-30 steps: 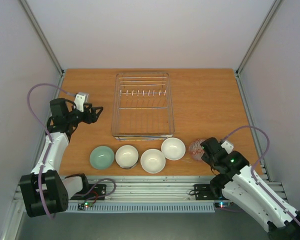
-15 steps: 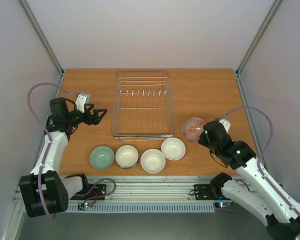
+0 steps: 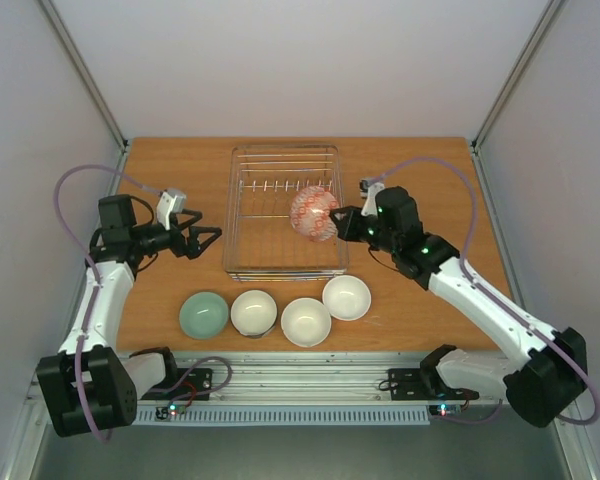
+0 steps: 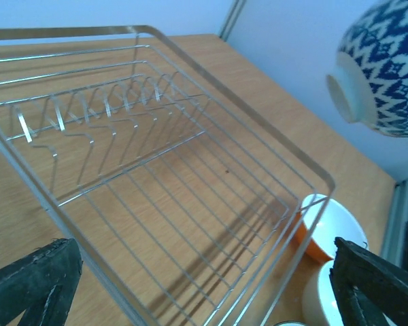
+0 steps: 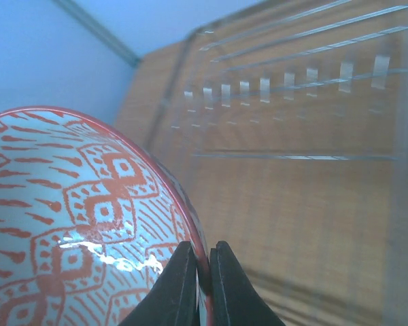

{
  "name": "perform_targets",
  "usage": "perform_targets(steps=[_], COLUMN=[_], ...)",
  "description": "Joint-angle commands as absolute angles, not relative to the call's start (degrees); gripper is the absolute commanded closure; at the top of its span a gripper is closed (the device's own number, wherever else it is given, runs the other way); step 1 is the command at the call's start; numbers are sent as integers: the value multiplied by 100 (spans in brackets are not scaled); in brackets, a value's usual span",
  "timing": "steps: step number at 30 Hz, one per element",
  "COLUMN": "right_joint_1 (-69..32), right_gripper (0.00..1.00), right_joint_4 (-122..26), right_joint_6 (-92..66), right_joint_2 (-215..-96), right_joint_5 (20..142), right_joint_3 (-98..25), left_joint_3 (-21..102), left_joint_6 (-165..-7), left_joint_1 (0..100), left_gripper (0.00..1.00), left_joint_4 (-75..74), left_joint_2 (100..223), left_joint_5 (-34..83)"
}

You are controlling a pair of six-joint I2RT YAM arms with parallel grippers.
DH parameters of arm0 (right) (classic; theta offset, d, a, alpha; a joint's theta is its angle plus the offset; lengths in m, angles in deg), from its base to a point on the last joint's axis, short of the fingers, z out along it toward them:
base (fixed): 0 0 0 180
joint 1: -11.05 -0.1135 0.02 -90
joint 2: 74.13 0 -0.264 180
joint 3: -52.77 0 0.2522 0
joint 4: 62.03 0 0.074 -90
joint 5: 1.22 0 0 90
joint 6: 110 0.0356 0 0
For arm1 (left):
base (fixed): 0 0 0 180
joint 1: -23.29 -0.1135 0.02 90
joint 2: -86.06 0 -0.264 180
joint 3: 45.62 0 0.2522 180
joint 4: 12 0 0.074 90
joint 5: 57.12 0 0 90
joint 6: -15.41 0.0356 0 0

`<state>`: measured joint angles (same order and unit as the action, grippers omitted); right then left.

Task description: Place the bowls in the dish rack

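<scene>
The dish rack (image 3: 280, 248), a silvery wire basket with a row of upright tines, lies mid-table. My right gripper (image 3: 336, 222) is shut on the rim of a red-patterned bowl (image 3: 313, 213) and holds it tilted above the rack's right half. The right wrist view shows the pinch (image 5: 204, 246) on that bowl (image 5: 68, 224). From the left wrist view its blue-patterned outside (image 4: 384, 68) hangs over the rack (image 4: 190, 176). My left gripper (image 3: 210, 241) stands open and holds nothing, just left of the rack. Near the front edge lie a pale green bowl (image 3: 203, 314) and three white-inside bowls (image 3: 253, 312), (image 3: 306, 321), (image 3: 347, 297).
The bowl nearest the rack's front right corner is orange outside (image 4: 319, 244). Metal frame posts and pale walls close in the table on the left, right and back. A metal rail with both arm bases runs along the near edge (image 3: 300, 378).
My right arm lifted the red-patterned bowl from the table's front right and carried it left over the rack. My left gripper opened wider and edged right towards the rack.
</scene>
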<state>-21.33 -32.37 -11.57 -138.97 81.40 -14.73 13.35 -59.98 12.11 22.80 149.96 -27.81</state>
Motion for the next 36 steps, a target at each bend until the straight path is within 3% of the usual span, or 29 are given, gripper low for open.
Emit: perform_targets(steps=[1,5,11,18,23,25,36], right_joint_1=[-2159,-2191,-2470,-2536,-2677,-2752,-3020], right_gripper=[99,99,99,99,99,99,99], right_joint_4=[-5446,-6632,-7293,-8394,-8677,-8700,-8254], right_joint_6=[-990,-449,-432,-46,82,64,-315], right_joint_2=[-14457,-15328,-16318,-16946,-17334,-17451,-17749], right_joint_5=[6433,5907,5900,5334,5227,5237,5522], right_joint_3=[-1488,-1531,-1953,-2085,-2280,-2354,-2668], left_joint_3=[1471,1284,822,529,283,465,295], left_joint_6=[-6106,-6849,-8734,-10702,-13710,-14435,-14270], left_joint_1=[1188,1187,1186,1189,1194,1191,1195], left_gripper=[1,1,1,1,0,1,1], left_joint_4=[2248,1459,-749,-3205,-7786,-7922,-7918], left_joint_2=[14792,14768,14894,15996,16948,17174,16683], left_joint_5=[-3567,-4031,-4663,-5085,-5142,-5188,-5075])
